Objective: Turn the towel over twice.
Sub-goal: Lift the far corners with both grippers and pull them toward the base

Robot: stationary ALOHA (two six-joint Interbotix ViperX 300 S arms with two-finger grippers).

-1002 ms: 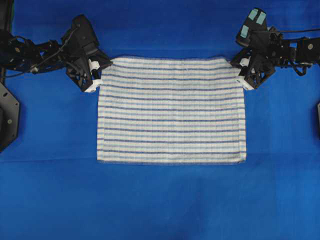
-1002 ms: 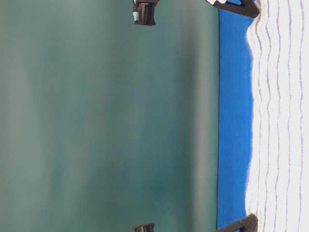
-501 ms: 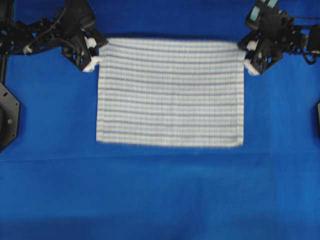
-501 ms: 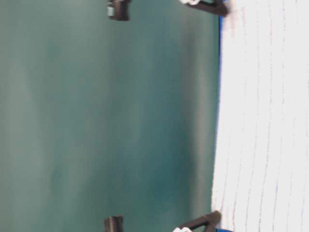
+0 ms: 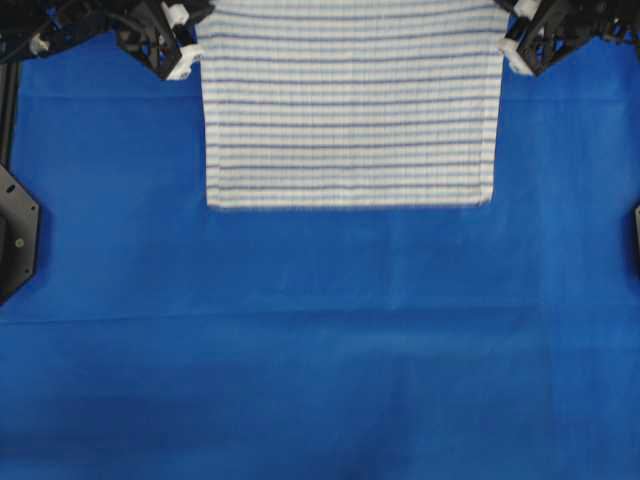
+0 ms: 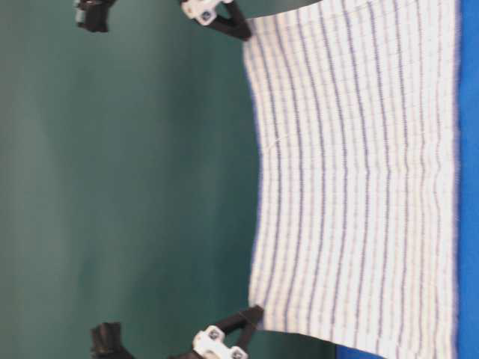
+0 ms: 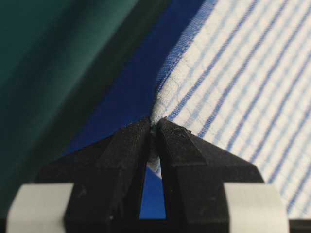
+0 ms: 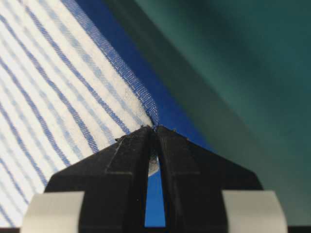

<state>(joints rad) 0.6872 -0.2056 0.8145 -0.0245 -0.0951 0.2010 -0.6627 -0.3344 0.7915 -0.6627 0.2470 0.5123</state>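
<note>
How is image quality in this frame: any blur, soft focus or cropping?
Overhead: the towel is slightly motion-softened, its top edge and both grippers cropped by the frame. Table-level: soft, stripes smeared. Left wrist: left gripper sharp on the towel corner, background defocused. Right wrist: right gripper likewise.

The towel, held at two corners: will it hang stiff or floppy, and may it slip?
Probably floppy: the towel hangs as a sheet, its top edge sagging between the left gripper and right gripper. It seems light, since small corner pinches carry it. Slipping is possible: each grip catches only a little cloth.
</note>
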